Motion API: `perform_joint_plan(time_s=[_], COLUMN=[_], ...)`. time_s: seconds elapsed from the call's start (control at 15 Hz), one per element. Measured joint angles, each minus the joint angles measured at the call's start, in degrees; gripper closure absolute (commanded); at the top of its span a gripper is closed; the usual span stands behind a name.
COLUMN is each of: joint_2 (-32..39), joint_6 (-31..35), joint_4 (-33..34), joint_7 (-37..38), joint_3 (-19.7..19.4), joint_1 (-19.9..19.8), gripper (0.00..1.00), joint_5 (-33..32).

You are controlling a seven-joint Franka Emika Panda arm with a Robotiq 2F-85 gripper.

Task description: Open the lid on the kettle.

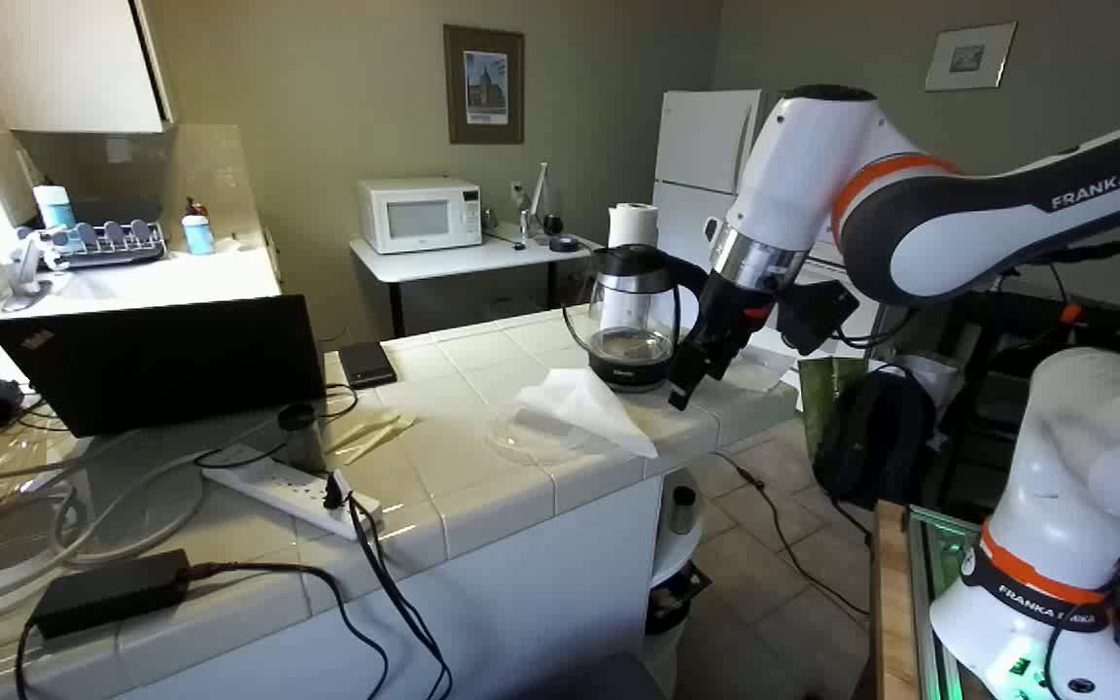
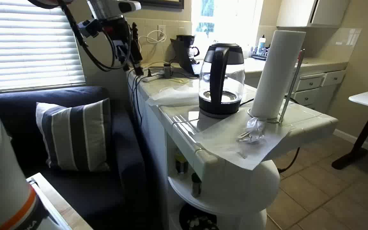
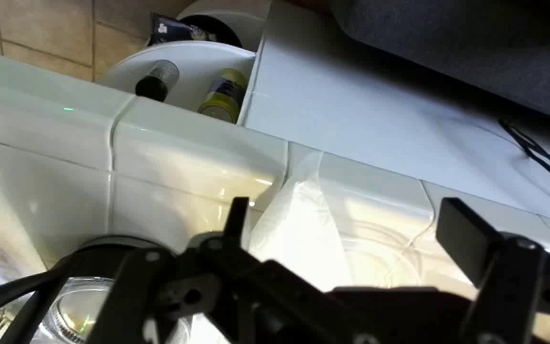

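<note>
Two black fingers point(image 3: 463, 239) stand wide apart in the wrist view, one on each side of the middle of the frame. Through the gap of the gripper point(image 3: 350, 227) show a white paper sheet point(image 3: 299, 234) and the tiled counter point(image 3: 160, 205); the grasp is unfilled. In an exterior view the gripper hangs in the air at the upper left, apart from the kettle point(image 2: 227, 81), which stands upright on the counter near the middle of the frame. It has a clear glass body over a black base, a grey band below the top and a long black handle point(image 2: 218, 72). Its dark lid point(image 2: 226, 45) lies flat on top, closed. In an exterior view the arm point(image 1: 793, 175) slants down from the upper right, and the gripper partly covers the kettle's handle. In the wrist view the kettle shows at the lower left, partly hidden by the gripper. Right of the kettle in an exterior view stands a paper towel roll point(image 2: 278, 73), with another white sheet point(image 2: 225, 143) and crumpled clear plastic point(image 2: 253, 129) below. A black laptop point(image 1: 161, 365) is at the left of an exterior view, a white microwave point(image 1: 421, 216) left of its upper middle.
</note>
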Motion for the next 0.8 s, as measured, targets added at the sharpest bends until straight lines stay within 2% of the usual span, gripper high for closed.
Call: perform_joint_plan(time_s=[0.67,0.8], joint_2=[0.0,-0.4], joint_6=[0.2,2.6], joint_4=[0.1,0.5], joint_7=[0.3,3.2], joint_3=[-0.1,0.0], joint_1=[-0.1,-1.5], gripper=[0.00,0.00], joint_5=[-0.5,-2.7])
